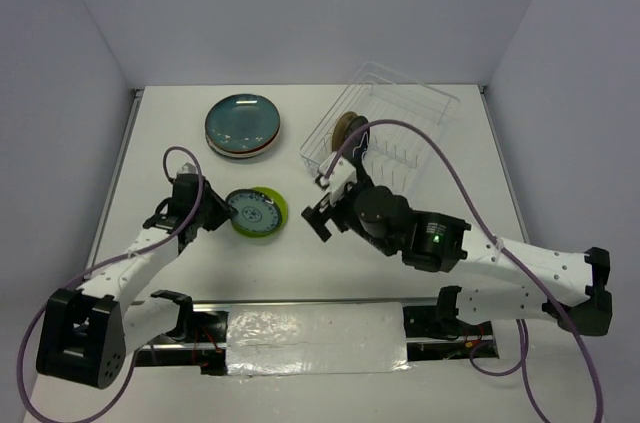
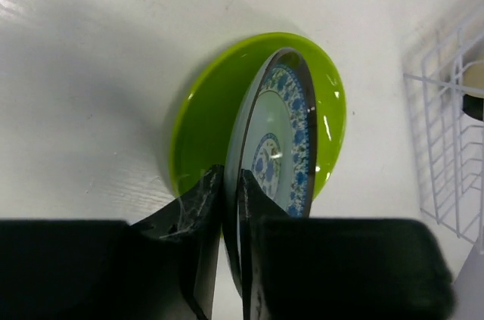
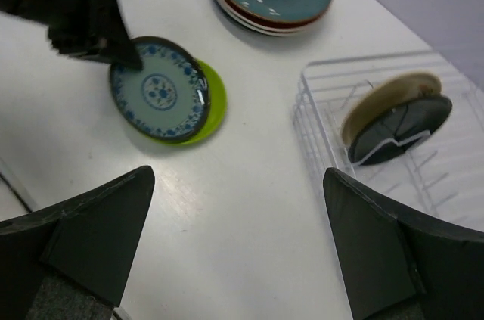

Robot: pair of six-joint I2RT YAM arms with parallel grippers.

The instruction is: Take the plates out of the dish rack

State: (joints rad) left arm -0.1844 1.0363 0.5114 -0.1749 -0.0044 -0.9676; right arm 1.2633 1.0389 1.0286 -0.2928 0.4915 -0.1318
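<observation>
My left gripper is shut on the near rim of a blue-patterned plate, one finger on each face of it. That plate lies tilted over a lime green plate on the table. Two plates stand in the near-left end of the clear dish rack: a tan plate and a dark plate. My right gripper hovers open over bare table between the green plate and the dish rack, with nothing between its fingers.
A stack of plates with a teal one on top sits at the back of the table, left of the rack. The rack's thin wire dividers stand to the right of the left gripper. White walls enclose the table.
</observation>
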